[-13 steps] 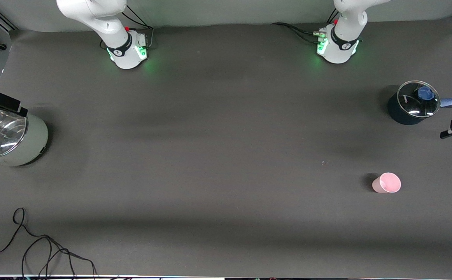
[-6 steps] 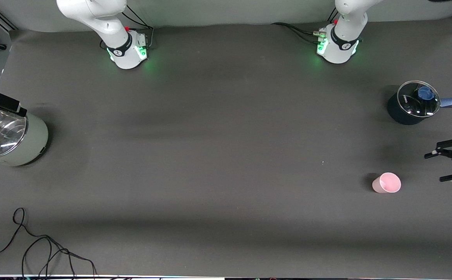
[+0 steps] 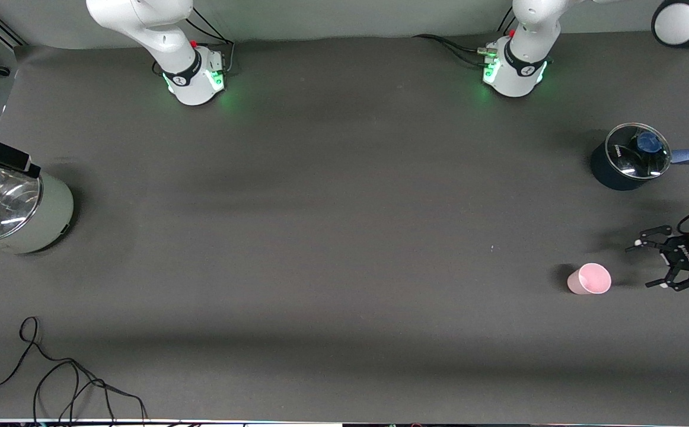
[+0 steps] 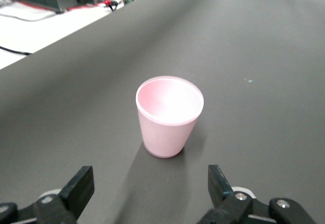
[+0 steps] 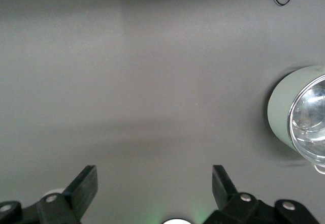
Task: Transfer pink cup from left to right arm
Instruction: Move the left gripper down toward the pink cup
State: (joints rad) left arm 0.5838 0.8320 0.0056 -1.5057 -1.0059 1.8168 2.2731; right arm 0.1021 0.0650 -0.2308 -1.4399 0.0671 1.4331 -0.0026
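- Front view: the left hand (image 3: 660, 265), a black open-frame linkage on a white boxy wrist, is low near the left arm's end of the dark grey matte surface (image 3: 332, 225), its fingers spread wide. The small pale-pink tapered plastic cup (image 3: 589, 279) stands upright on the surface just ahead of those fingers, apart from them and not touched. A dark blue pot with a glass lid and a blue handle (image 3: 630, 156) sits well off to one side of the hand, farther from the front camera than the cup.
- Front view: the right hand's black fingers show at the far left edge, high above the table; that arm's base and lower links show too. A pale green pot with a glass lid (image 3: 15, 207) sits at the right arm's end, and a loose black cable (image 3: 66, 379) lies near the front edge.
- Left wrist view: the cup (image 4: 169, 115) stands centred ahead of the gap between the spread fingers (image 4: 77, 188).
- Right wrist view: the right hand (image 5: 154, 189) is spread, holding nothing, high over bare surface with the green pot (image 5: 299, 120) to one side; this arm waits.
- Risk: the cup looks light and narrow-based, so an off-centre advance could let one finger nudge it and tip or slide it. A hard squeeze on the thin wall might deform it or pop it out.
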